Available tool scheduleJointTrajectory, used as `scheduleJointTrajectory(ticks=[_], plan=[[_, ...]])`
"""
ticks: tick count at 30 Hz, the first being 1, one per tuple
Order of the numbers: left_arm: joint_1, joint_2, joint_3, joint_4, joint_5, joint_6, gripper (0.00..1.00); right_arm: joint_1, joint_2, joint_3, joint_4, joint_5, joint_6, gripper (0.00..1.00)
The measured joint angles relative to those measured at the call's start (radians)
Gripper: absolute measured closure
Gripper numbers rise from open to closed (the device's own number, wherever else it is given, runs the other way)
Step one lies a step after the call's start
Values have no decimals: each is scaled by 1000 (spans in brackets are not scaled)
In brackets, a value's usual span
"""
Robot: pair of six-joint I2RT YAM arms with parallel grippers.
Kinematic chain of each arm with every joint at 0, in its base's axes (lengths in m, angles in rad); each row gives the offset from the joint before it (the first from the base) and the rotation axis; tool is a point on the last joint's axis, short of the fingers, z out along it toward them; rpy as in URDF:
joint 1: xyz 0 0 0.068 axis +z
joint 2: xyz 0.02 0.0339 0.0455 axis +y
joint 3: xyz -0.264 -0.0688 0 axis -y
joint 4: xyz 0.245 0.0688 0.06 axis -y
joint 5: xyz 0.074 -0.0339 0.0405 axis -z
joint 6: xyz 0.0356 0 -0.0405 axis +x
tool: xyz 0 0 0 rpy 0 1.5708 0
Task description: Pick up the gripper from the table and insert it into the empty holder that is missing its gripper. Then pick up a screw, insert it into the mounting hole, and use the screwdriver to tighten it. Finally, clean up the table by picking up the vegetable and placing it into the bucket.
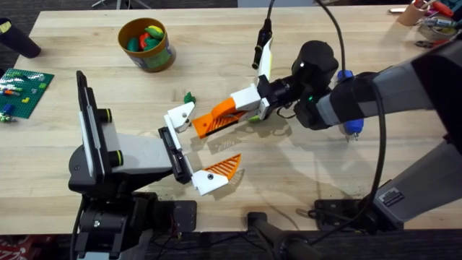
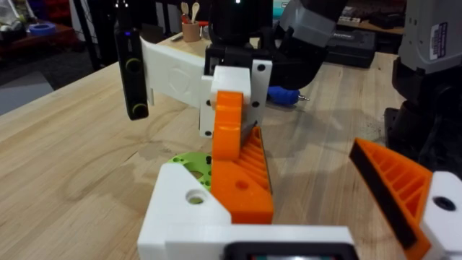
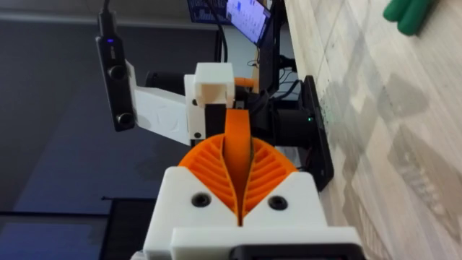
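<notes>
My right gripper [image 1: 254, 101] is shut on the gripper [image 1: 213, 119], an orange ribbed wedge [image 2: 245, 173] held level well above the table. Its far end reaches the white holder [image 1: 180, 115] on my left arm's black rail, and I cannot tell whether it is seated. My left gripper [image 1: 206, 143] is open, its matching orange finger [image 1: 222, 169] far from the holder [image 2: 188, 209]. A small green vegetable [image 1: 189, 96] lies just behind the holder. The bucket [image 1: 146, 45] stands at the back left with toy food inside. A blue screwdriver [image 1: 349, 128] lies under my right arm. No loose screw is visible.
A green brick plate [image 1: 25, 87] lies at the left edge, with a black object [image 1: 18, 37] behind it. A tub of tools [image 1: 429, 18] stands at the back right corner. Bare wood stretches between the bucket and my right arm.
</notes>
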Motion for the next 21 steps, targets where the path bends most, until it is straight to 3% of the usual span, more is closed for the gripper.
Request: scheduleJointTrajectory(ticks=[9,13,14,15,21], plan=[[0,5,1,4,0,-1,15,0,2,1,-18,-4,1,982],[0,5,1,4,0,-1,14,0,2,1,-6,-63,2,983],[0,5,1,4,0,-1,14,0,2,1,7,-75,3,982],[0,5,1,4,0,-1,14,0,3,-1,161,-112,31,982],[0,5,1,4,0,-1,15,-20,3,-1,190,-116,69,983]])
